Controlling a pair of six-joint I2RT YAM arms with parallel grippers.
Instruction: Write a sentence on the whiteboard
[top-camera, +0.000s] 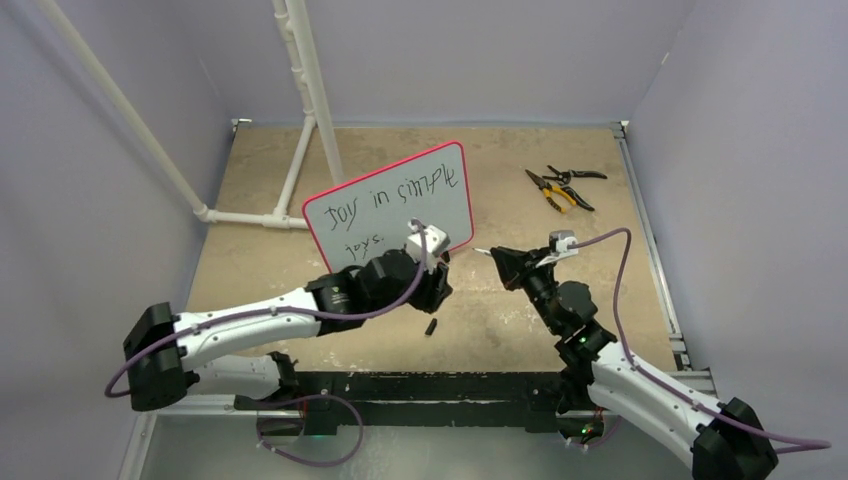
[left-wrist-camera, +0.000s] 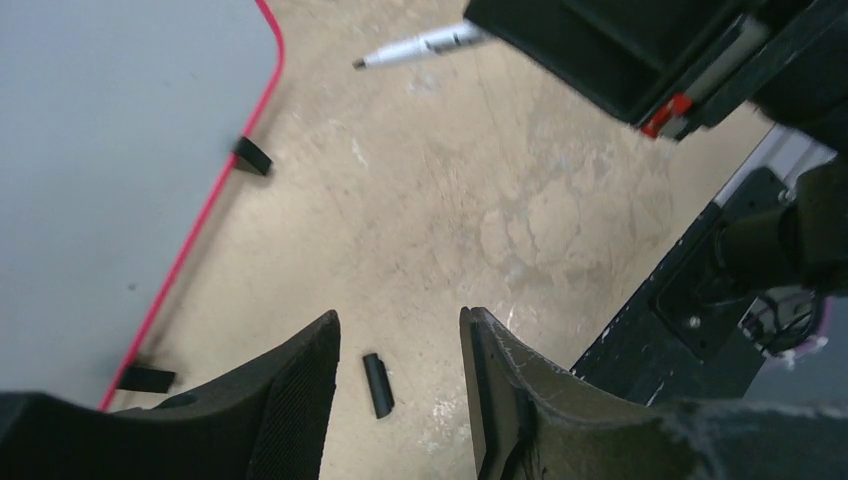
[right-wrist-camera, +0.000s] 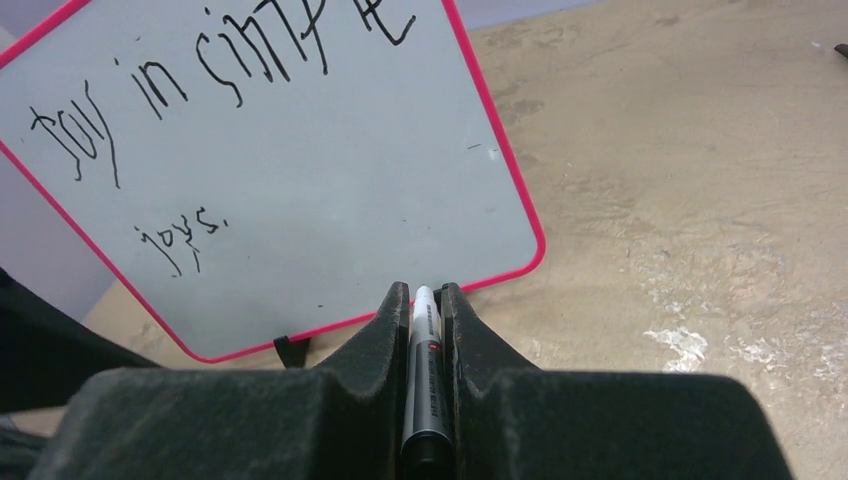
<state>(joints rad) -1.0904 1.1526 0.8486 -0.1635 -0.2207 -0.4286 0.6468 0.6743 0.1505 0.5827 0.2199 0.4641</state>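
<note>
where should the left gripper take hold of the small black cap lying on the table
Across its middle, coming straight down from above. The cap is a short, thin cylinder lying flat on the table, so only its long sides offer a grip. The left gripper hangs over it, jaws open, one on each side; they look roughly lined up.
</note>
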